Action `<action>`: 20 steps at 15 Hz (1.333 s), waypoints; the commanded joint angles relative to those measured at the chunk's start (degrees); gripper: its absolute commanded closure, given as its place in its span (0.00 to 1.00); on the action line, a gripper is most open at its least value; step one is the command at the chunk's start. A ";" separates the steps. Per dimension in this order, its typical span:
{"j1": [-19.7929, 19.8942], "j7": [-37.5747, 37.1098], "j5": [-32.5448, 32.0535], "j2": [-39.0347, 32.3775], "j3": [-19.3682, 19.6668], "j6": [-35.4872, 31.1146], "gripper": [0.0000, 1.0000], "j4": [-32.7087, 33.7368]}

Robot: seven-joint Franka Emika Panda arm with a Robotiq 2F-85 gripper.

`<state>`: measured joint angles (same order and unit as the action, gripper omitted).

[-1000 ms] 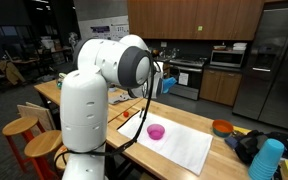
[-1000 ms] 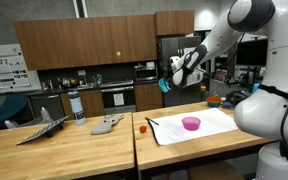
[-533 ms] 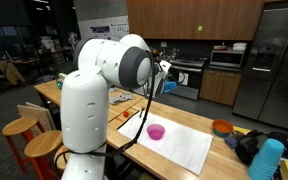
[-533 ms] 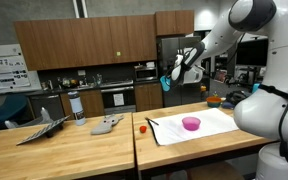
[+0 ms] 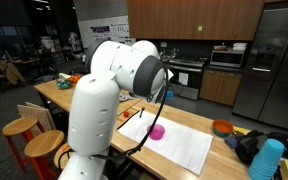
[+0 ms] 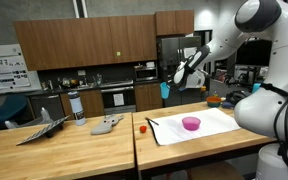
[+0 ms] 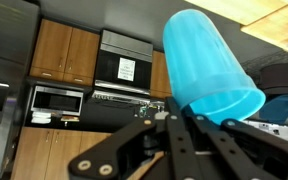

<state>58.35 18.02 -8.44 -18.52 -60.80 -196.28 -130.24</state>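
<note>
Blue cup (image 6: 165, 90) hangs in the air, well above the tabletop (image 6: 84, 150), pinched in the claw (image 6: 173, 83) at the end of the outstretched arm. The claw is closed on the cup. In the wrist view its two dark fingers (image 7: 189, 135) come together at the cup's (image 7: 209, 65) lower edge, near the wide open mouth. There the cup looks tilted, with its closed base pointing up and away and its mouth turned down towards the camera. Whether the fingers grip the wall from both sides or clasp only the rim cannot be told.

In an exterior view the cup hangs above and beyond a white mat (image 6: 219, 120) that lies on the tabletop. A small pink bowl (image 6: 191, 123) stands on the mat, well below the cup and apart from it. A small red thing (image 6: 142, 127) rests on the wood just beside the mat's edge, and a grey object (image 6: 106, 125) lies further along.

In another exterior view the robot's own white body hides the claw. The pink bowl (image 5: 156, 131) and mat (image 5: 189, 150) show beyond it, with an orange bowl (image 5: 222, 127) near the far corner.

Behind the cup, the wrist view takes in wooden cabinets, a wall oven (image 7: 124, 68) and a microwave (image 7: 54, 100).
</note>
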 commanded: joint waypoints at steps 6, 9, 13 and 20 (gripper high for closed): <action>5.55 -0.42 -2.59 -3.04 -4.24 2.23 0.95 -0.01; 4.25 0.30 -2.41 -1.59 -2.81 1.93 0.99 -0.04; 9.39 -2.83 -3.34 -9.20 -9.38 0.78 0.99 0.53; 11.41 -6.95 -6.49 -11.95 -10.39 1.56 0.95 0.23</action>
<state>70.35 14.26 -11.79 -30.91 -72.39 -194.55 -130.20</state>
